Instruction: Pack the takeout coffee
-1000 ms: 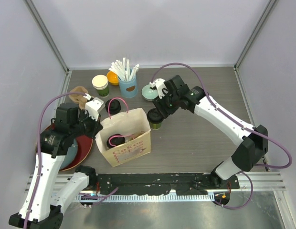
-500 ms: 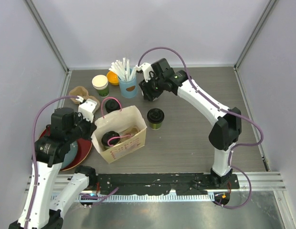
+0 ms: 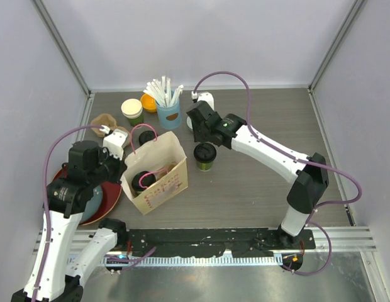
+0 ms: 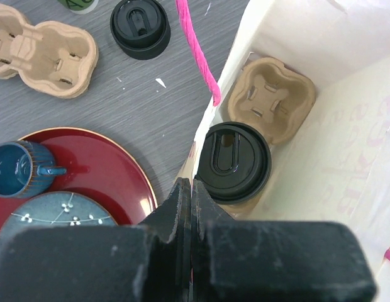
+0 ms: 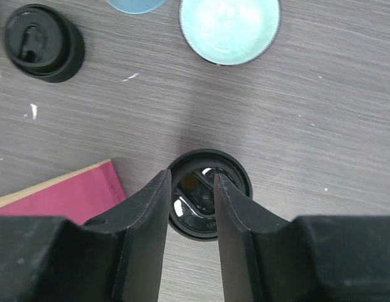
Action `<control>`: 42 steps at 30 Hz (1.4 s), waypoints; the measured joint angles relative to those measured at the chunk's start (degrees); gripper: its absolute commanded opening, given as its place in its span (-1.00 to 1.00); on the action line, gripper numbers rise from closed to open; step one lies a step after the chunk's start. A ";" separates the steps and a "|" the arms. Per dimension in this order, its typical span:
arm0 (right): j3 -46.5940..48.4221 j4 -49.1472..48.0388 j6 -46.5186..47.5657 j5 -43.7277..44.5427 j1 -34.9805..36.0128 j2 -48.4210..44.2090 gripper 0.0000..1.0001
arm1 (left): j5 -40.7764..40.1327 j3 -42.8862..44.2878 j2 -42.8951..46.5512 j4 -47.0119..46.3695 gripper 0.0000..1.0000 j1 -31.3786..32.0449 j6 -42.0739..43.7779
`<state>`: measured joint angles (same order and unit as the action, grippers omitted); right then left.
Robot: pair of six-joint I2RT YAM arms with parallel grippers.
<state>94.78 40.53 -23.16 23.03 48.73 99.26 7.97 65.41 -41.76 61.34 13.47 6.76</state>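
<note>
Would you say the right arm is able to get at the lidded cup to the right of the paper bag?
Probably yes: the right gripper hovers over the lidded cup with nothing between, and the paper bag sits off to one side. Its jaws look narrower than the cup, though.

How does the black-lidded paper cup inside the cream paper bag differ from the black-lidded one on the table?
The bagged cup sits enclosed by the cream paper bag, only its lid showing; the table cup stands in the open, green side visible. The right pincer is aimed at the table cup alone. Both are upright, lids on.
</note>
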 measured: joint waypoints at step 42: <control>9.90 12.55 -5.40 7.80 3.63 15.98 -0.74 | 1.16 -0.09 0.28 -0.13 -0.99 0.00 -0.13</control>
<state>104.68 53.08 -28.56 30.83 52.36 115.24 9.13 65.32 -41.47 61.21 13.47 6.63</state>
